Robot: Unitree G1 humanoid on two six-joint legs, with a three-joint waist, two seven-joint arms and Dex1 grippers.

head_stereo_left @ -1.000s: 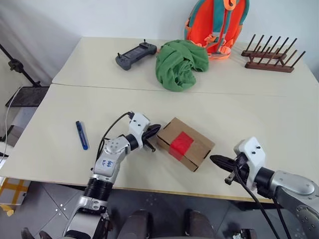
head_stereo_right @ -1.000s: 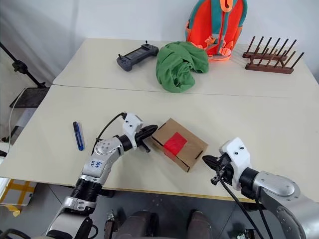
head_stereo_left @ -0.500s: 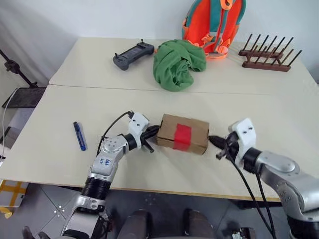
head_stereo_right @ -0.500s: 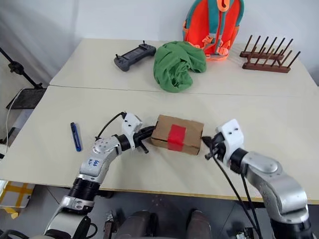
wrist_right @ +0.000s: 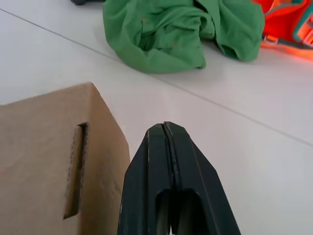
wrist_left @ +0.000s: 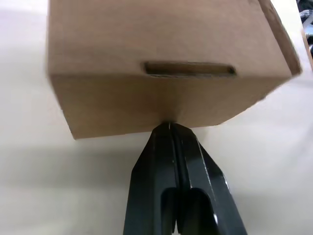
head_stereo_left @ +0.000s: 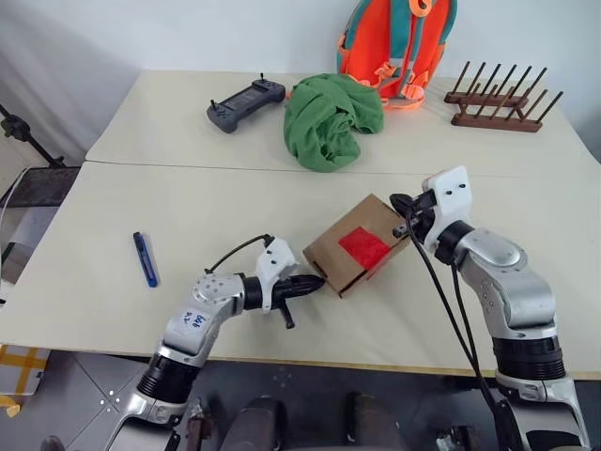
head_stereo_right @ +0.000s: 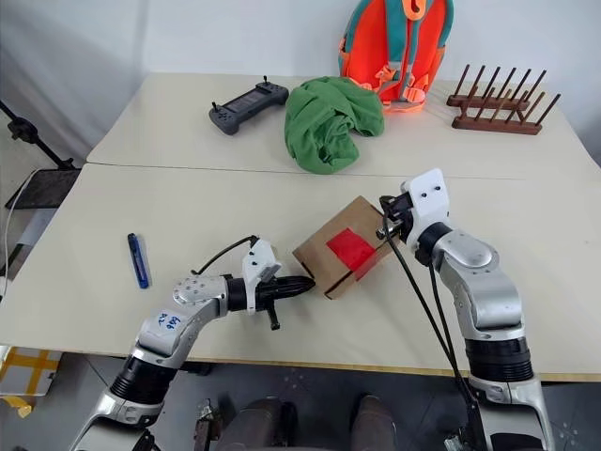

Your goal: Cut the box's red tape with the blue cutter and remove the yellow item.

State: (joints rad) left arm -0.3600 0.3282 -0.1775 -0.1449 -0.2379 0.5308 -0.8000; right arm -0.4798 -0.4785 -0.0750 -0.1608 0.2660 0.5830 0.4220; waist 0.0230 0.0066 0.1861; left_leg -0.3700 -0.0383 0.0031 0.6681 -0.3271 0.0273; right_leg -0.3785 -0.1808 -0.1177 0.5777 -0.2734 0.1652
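Observation:
The brown cardboard box (head_stereo_left: 362, 246) lies at an angle in the middle of the near table, its red tape (head_stereo_left: 365, 249) facing up. My left gripper (head_stereo_left: 317, 282) is shut, and its tips press against the box's near end face (wrist_left: 161, 105). My right gripper (head_stereo_left: 397, 203) is shut beside the box's far right corner (wrist_right: 93, 90), with nothing held. The blue cutter (head_stereo_left: 144, 259) lies flat on the table well left of the box, away from both grippers. The yellow item is partly in view.
On the far table sit a black game controller (head_stereo_left: 245, 98), a crumpled green cloth (head_stereo_left: 331, 118), an orange backpack (head_stereo_left: 401, 45) and a wooden peg rack (head_stereo_left: 498, 102). A seam (head_stereo_left: 235, 170) runs between the two tables. The near table edge (head_stereo_left: 282, 353) lies just behind my left arm.
The box has swung round, its right end going toward the far side. My right gripper moved forward and up along that end. My left gripper drew back toward the near edge.

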